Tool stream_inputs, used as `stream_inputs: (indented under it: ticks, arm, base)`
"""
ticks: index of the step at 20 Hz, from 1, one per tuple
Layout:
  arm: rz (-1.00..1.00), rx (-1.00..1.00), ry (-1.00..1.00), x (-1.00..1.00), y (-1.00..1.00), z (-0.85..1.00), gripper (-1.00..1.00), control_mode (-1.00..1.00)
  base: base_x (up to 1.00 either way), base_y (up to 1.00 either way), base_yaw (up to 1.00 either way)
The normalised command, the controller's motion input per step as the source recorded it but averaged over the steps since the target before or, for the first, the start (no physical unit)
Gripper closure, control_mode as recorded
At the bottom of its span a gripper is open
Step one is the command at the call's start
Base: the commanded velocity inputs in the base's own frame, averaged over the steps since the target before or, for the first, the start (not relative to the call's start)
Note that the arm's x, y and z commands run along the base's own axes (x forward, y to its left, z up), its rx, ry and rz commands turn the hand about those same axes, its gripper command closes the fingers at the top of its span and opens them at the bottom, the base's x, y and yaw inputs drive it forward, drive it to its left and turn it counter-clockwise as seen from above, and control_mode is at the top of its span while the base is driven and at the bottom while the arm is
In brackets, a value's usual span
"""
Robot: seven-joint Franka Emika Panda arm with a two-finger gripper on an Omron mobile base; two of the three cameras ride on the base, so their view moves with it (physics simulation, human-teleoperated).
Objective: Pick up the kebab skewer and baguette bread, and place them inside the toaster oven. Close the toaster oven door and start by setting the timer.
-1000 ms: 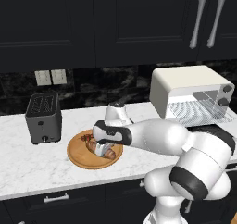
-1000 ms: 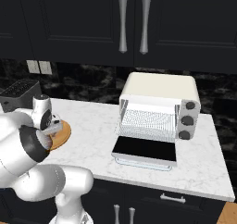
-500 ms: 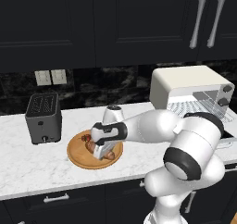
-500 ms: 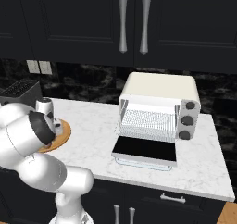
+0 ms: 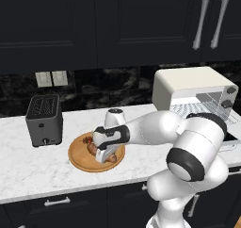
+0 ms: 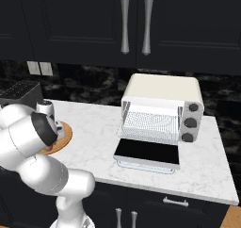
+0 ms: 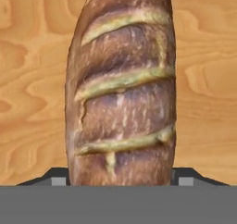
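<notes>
A round wooden board (image 5: 80,157) lies near the front of the white marble counter (image 5: 28,168), a dark grey toaster (image 5: 44,119) just left of it, below outlets (image 5: 52,78) and dark cabinets (image 5: 122,24).

The bread (image 7: 121,89) has a rough brown crust with pale cracks. It lies on a board (image 7: 28,79) of smooth light wood with wavy grain. The counter (image 5: 28,170) looks like white stone with grey veins. The oven (image 6: 162,88) is smooth cream, with a shiny dark glass door (image 6: 147,151) and a thin metal wire rack (image 6: 150,123). The toaster (image 5: 43,120) is dull dark grey.
</notes>
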Motion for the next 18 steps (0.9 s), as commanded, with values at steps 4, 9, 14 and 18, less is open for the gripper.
stream_inputs:
  ticks: [4,9,14,18]
  arm:
    - [-0.03,0.01,0.02,-0.07,-0.14,0.20,1.00,-1.00]
    - [-0.01,0.04,0.01,-0.34,-0.59,0.97,1.00,-1.00]
    - [-0.06,0.00,0.00,-0.06,-0.93,0.86,1.00,-1.00]
    - [-0.12,0.00,0.02,-0.15,-1.00,0.64,1.00,-1.00]
  base:
    - [0.00,0.00,0.00]
    - [0.00,0.00,0.00]
    - [0.00,0.00,0.00]
    - [0.00,0.00,0.00]
